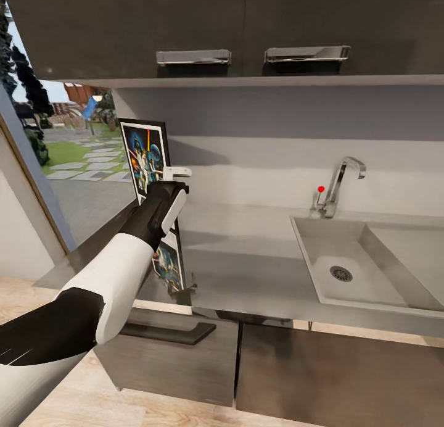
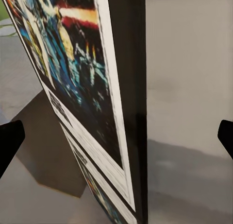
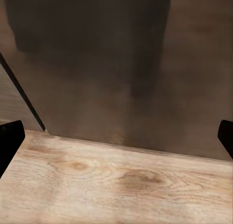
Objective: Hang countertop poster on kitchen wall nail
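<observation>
No lettering can be read on the upright black-framed, white-bordered film poster (image 1: 145, 158) with colourful figures on dark blue; it stands edge-on on the glossy grey metallic countertop (image 1: 246, 254), its reflection showing in the slab. The left gripper (image 1: 176, 174) is right at the poster's near edge with its fingers spread wide, the frame (image 2: 131, 112) lying between the two dark fingertips (image 2: 8, 139) without touching either. Well off to the gripper's right sit the inset rectangular sink (image 1: 394, 279) and the slim chrome tap (image 1: 340, 183) with its red-tipped lever, while the right gripper (image 3: 116, 141), also wide open, hangs over pale wooden flooring (image 3: 111, 185) before a dark cabinet front (image 3: 121, 63).
</observation>
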